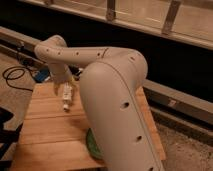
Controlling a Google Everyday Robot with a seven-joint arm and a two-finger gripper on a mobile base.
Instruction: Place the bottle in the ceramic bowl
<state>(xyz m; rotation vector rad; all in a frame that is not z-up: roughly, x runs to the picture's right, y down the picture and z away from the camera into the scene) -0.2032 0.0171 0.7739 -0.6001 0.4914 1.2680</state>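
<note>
My gripper hangs over the back left part of the wooden table, pointing down. It is partly open above the bottle, a slim whitish thing on the boards. The ceramic bowl is a glossy green sliver at the table's front. My arm's thick white link hides most of the bowl. The gripper and bottle are behind and to the left of the bowl.
Black cables and a blue item lie on the floor left of the table. A dark wall with a metal rail runs behind it. My bulky arm fills the view's middle and right.
</note>
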